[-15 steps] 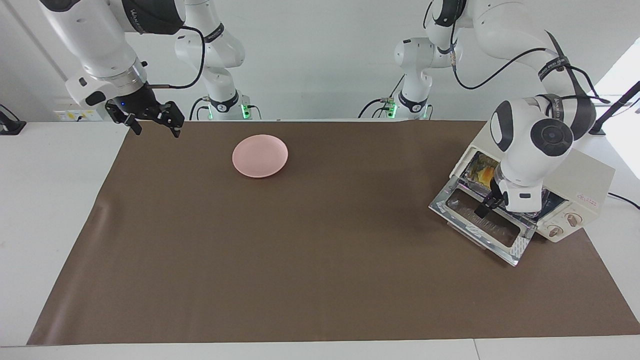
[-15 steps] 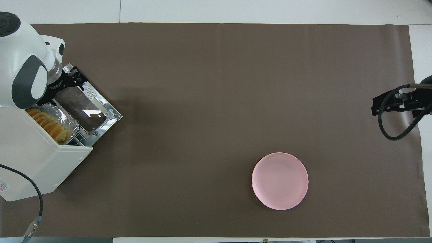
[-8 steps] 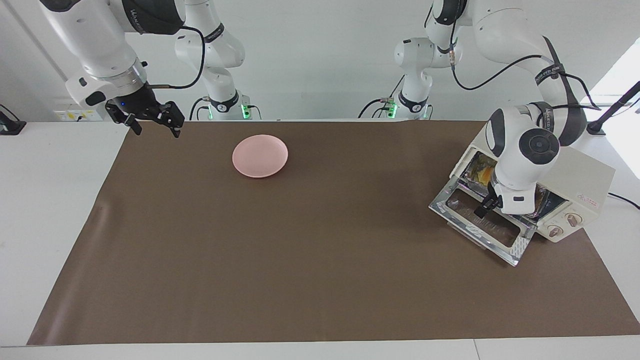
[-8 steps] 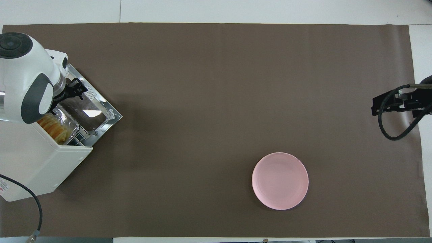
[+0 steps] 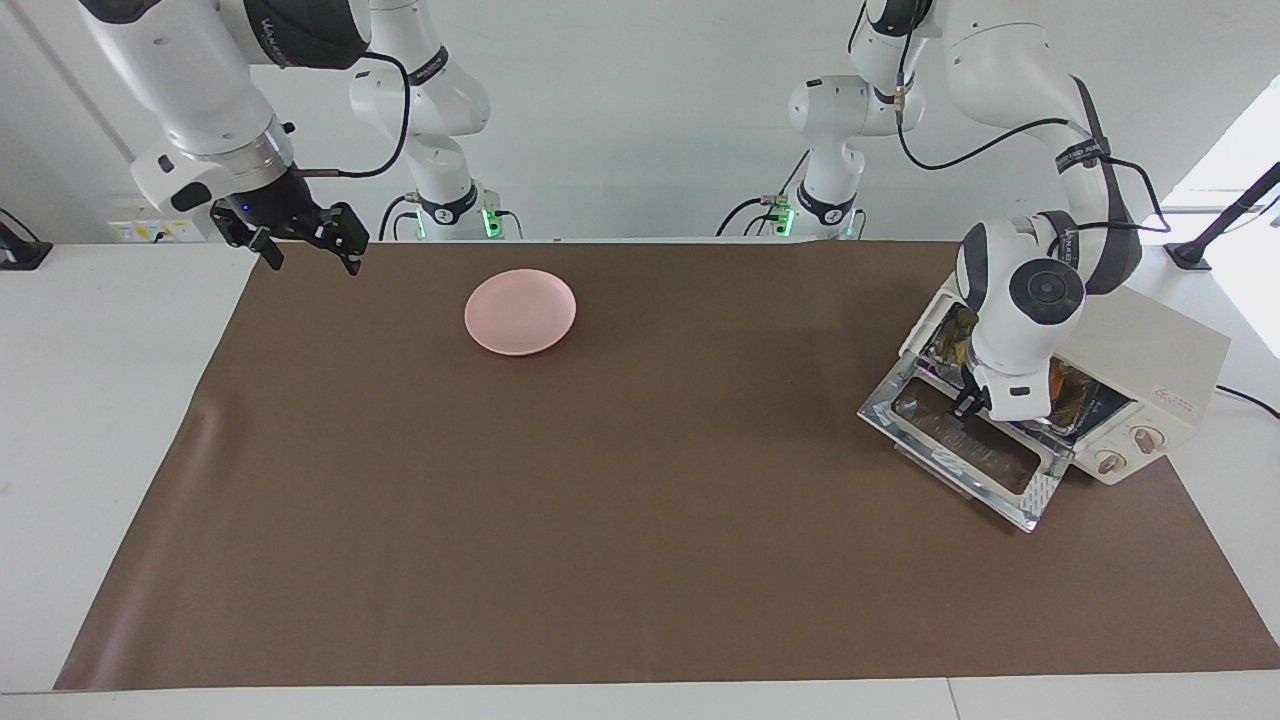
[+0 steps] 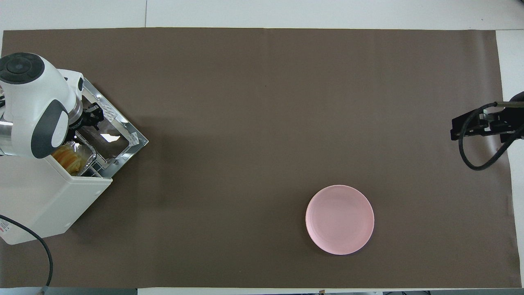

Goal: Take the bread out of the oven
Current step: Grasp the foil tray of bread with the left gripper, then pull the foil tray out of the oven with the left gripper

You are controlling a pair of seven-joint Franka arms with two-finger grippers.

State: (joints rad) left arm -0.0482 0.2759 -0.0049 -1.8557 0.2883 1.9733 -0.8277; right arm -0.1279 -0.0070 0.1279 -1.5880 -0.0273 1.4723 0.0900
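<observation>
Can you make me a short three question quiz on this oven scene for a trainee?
1. True or false: the oven door is open.
2. Where is the bread? A) on the pink plate B) in the foil tray in the oven C) on the brown mat
3. Fill in: the ____ tool is over the open door, while the right tool waits over the mat's edge at the right arm's end.

Key: 1 true; 2 B; 3 left.
</observation>
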